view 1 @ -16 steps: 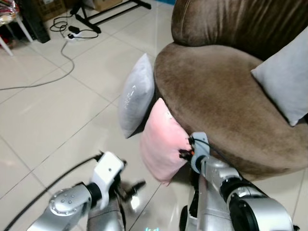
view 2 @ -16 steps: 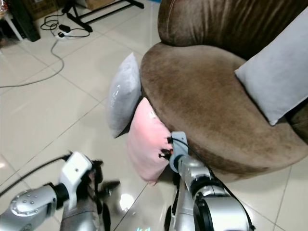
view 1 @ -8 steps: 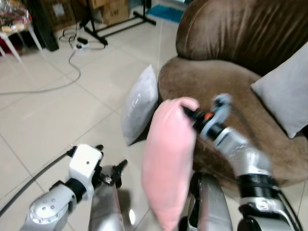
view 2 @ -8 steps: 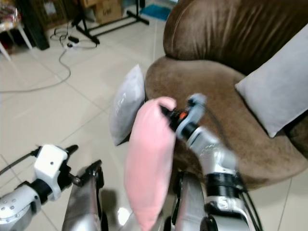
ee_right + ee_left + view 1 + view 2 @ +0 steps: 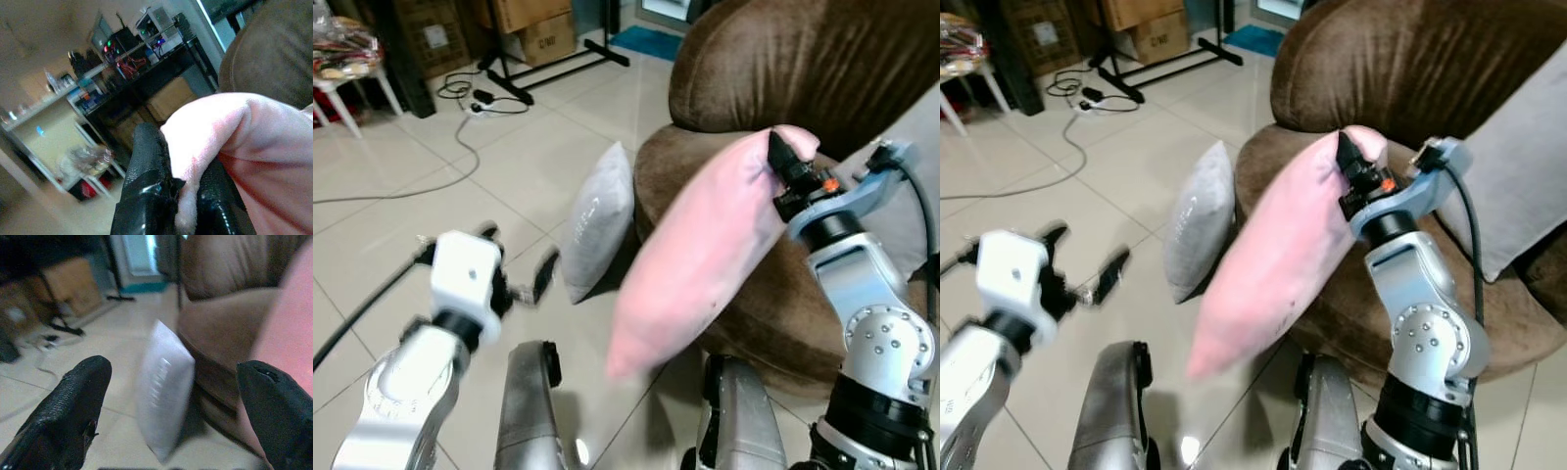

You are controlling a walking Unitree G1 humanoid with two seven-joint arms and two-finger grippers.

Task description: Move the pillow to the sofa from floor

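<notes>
Above the front edge of the brown sofa, the pink pillow hung slantwise in the air, clear of the floor, its lower end drooping toward the robot's legs. The right claw was clamped on the pillow's upper corner, fabric bunched between its black fingers. The left claw stood spread wide and empty, well above the tiles. A grey pillow leaned upright against the sofa's side, and a pale cushion rested on the seat against the backrest. Cables trailed across the tiles.
</notes>
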